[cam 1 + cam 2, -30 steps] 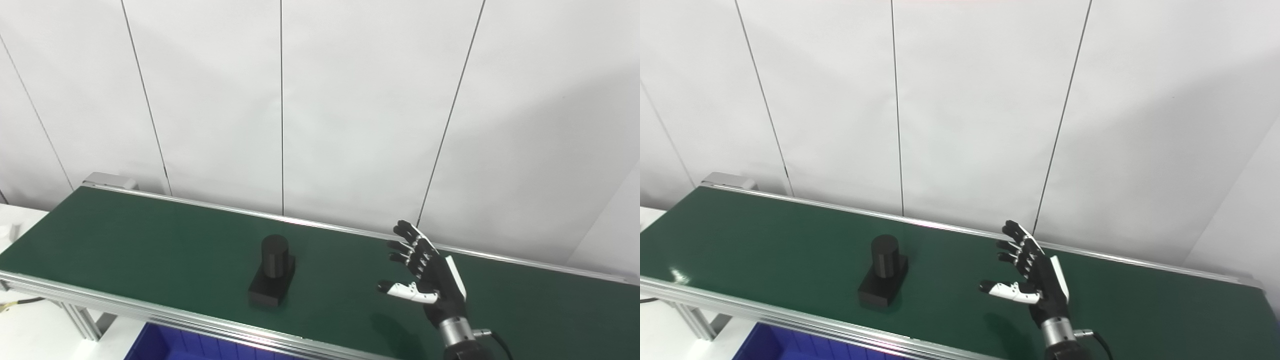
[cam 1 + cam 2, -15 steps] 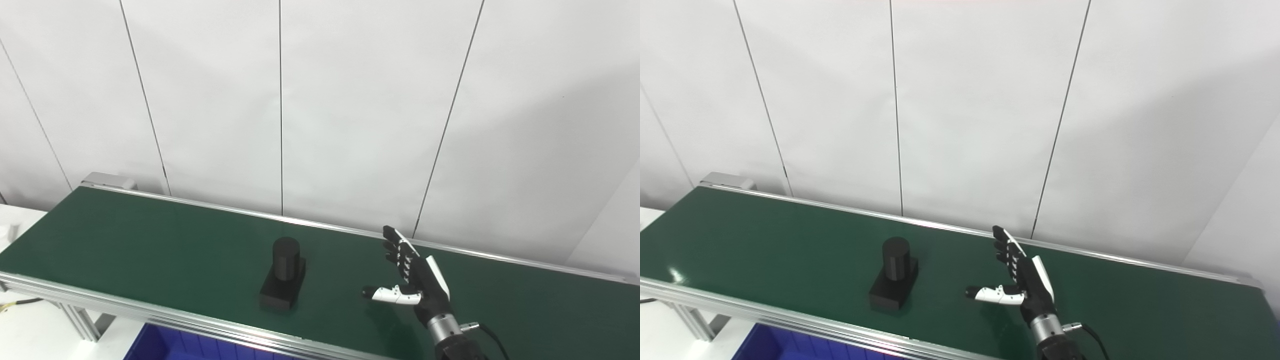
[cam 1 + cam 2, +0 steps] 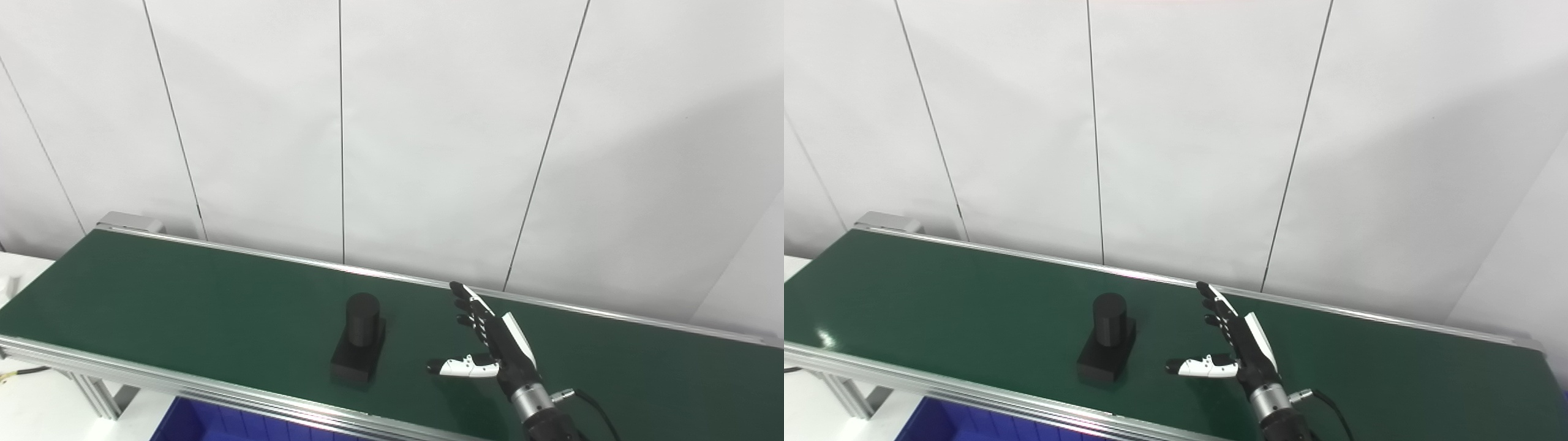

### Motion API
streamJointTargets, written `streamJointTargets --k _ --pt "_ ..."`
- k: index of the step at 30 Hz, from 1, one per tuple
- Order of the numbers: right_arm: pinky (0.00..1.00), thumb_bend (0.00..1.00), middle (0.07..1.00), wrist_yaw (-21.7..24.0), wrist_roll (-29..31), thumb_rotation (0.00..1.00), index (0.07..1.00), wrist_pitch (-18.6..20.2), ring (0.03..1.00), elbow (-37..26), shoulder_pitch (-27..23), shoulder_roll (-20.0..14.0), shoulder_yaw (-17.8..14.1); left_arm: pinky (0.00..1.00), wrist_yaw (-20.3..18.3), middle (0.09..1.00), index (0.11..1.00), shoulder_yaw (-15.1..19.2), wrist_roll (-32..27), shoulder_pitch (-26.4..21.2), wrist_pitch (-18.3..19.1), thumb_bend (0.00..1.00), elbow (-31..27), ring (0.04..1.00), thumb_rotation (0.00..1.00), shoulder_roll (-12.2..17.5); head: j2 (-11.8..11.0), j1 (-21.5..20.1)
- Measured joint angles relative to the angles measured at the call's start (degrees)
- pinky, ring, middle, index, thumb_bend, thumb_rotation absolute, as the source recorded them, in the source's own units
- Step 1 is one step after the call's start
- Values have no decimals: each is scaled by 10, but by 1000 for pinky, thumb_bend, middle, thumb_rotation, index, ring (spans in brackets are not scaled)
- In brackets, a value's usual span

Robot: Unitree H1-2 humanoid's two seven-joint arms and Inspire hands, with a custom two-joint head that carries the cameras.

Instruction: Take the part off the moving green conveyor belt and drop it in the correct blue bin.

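Part (image 3: 359,338): black upright cylinder on rectangular base, mid conveyor belt (image 3: 184,294). Likely rigid, smooth, moderately heavy; grasp at cylinder. Right hand (image 3: 496,349): beside part, fingers spread, empty.

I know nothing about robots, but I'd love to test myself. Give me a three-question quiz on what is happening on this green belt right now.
1. True or false: the right hand is already holding the black part.
2. Multiple choice: the black part is A) a flat ring, B) an upright cylinder on a block base, C) a ball.
3. Fill in: a corner of the ____ bin shows below the near edge of the conveyor belt.

Key: 1. False: the hand is open, beside the part and apart from it. 2. B. 3. blue.
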Motion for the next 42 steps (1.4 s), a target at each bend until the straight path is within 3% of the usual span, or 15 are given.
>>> streamJointTargets --k 6,11,19,28,42 --pt "924 1000 955 -15 -25 298 902 0 965 18 -1 -4 11 691 5 811 803 0 2 2 0 934 -2 773 224 0 1 0" --pt "911 986 958 -20 -39 284 903 0 961 50 -9 -5 16 675 5 799 800 -1 2 4 0 931 -10 757 220 -2 2 1" --pt "919 980 971 -3 5 266 916 0 948 80 -24 0 -22 674 5 794 800 -4 2 7 0 931 -15 750 220 -3 3 -2" --pt "809 982 913 1 10 267 914 9 872 90 -29 -1 -36 694 5 807 802 -3 2 8 0 933 -17 769 228 -4 6 -1" --pt "747 951 892 -23 -3 227 884 26 829 88 -37 1 -36 690 4 805 805 0 2 11 0 935 -18 766 229 -8 7 -1"
